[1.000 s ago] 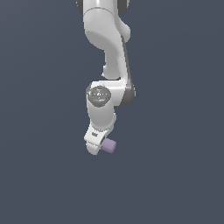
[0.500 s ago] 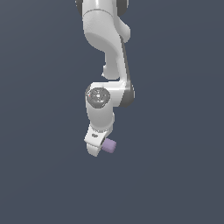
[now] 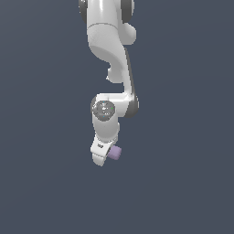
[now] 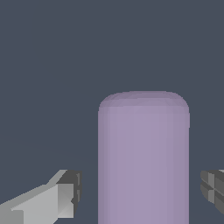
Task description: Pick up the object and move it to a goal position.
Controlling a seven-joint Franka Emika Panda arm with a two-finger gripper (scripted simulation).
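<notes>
The lilac cylinder lies in the gap between my fingers, its long axis running crosswise to the way my fingers point and its rounded far end sticking out past the side of my hand. In the wrist view my grey-padded finger on one side stands clear of the cylinder's flank, with a strip of background showing between them; the finger on the other side shows only at the frame's edge, also a little apart from the cylinder. So my fingers are spread, not clamped, and I cannot tell what, if anything, the cylinder rests on.

In the exterior view the cylinder pokes out of my white hand toward the exterior view's right, low under the arm. No bench edge or goal marker shows against the flat slate-grey backdrop.

The cylinder is matte, smooth, pale purple, with softly rounded ends and straight sides, narrower than my hand. I judge that closing squarely across those straight sides comes next, and the curved surface could roll if my pads meet it off-centre.
</notes>
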